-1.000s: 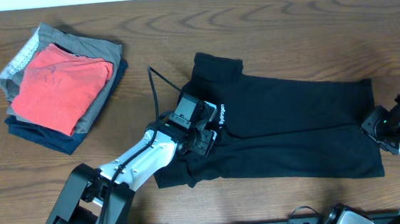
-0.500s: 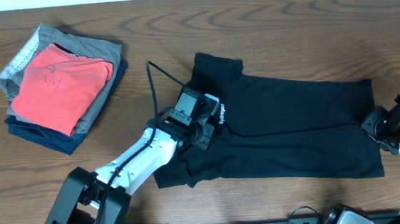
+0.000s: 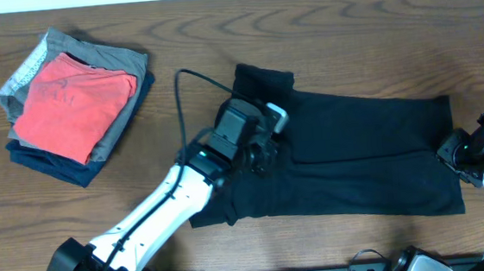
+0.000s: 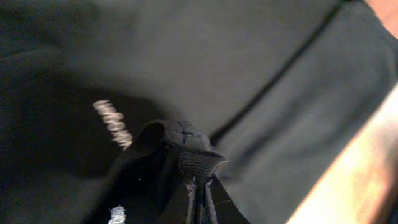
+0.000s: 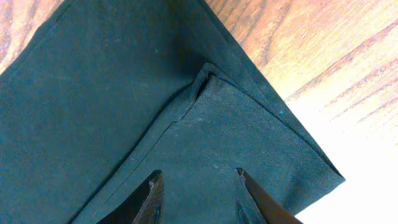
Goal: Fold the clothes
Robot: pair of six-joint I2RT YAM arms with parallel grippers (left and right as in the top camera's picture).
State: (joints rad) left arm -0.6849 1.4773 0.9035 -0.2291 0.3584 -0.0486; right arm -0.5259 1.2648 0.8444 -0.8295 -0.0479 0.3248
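Black shirt [image 3: 356, 157]: you have it lying spread on the wooden table [image 3: 346, 23], middle to right, collar end towards the left and hem towards the right; the lower part lies doubled over along its length
Left gripper [image 3: 264, 147]: it sits over the collar and chest end of the shirt; on your left wrist camera the left gripper [image 4: 198, 183] has its fingers drawn together on a raised pucker of the black cloth, so count it as clamped on the shirt
White lettering [image 4: 113, 123]: you can see it on the cloth just left of the pinched fold, too blurred to read
Right gripper [image 3: 452, 149]: it stands at the shirt's right edge, by the hem; on your right wrist camera the right gripper [image 5: 198, 175] has its two fingers apart above the hem corner, with nothing between them; whether they touch the cloth you cannot tell
Cable [image 3: 187, 81]: a black lead loops from the left arm over the bare wood, just left of the collar
Stack of folded garments [image 3: 119, 63]: far left of the table, well apart from the shirt, with a red garment [image 3: 71, 101] on top
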